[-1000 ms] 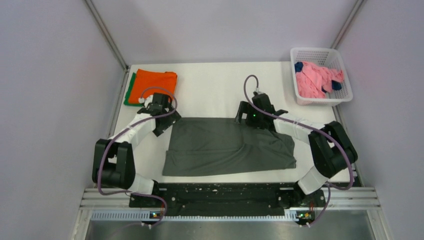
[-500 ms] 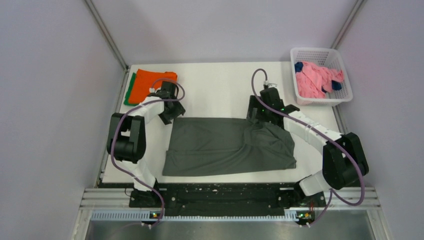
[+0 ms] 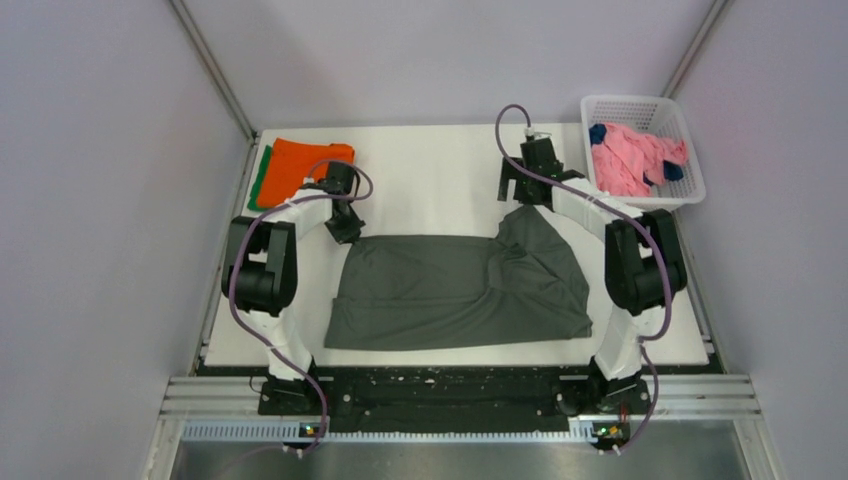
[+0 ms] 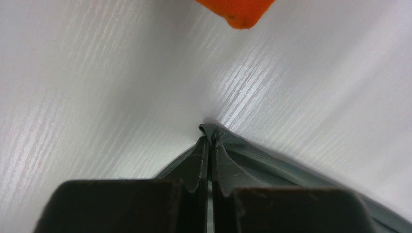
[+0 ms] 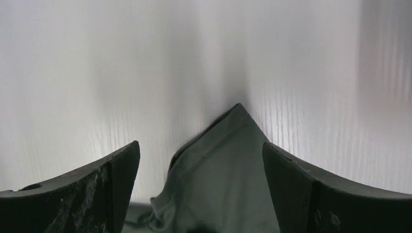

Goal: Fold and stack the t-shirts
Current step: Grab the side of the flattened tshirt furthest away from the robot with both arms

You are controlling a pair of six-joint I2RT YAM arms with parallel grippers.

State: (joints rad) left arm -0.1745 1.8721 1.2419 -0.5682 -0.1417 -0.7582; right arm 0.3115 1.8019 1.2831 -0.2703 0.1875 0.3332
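A dark olive-grey t-shirt [image 3: 450,290] lies spread across the middle of the table. My left gripper [image 3: 347,232] sits at its far left corner and is shut on that corner. In the left wrist view the pinched cloth [image 4: 208,130] bunches just past the closed left gripper [image 4: 210,143]. My right gripper [image 3: 518,195] stands open at the shirt's far right corner, which is drawn into a point. The right wrist view shows that point of cloth [image 5: 228,160] lying between the spread fingers of the right gripper [image 5: 200,145], not touching them.
A folded orange t-shirt [image 3: 310,165] lies on a green one [image 3: 260,185] at the back left; its corner [image 4: 238,12] shows in the left wrist view. A white lattice basket [image 3: 690,165] at the back right holds a pink t-shirt [image 3: 630,160] and a navy one [image 3: 597,133].
The left gripper swung to the shirt's far left corner and shut on it. The right gripper moved toward the back, and the far right corner now stretches into a point.
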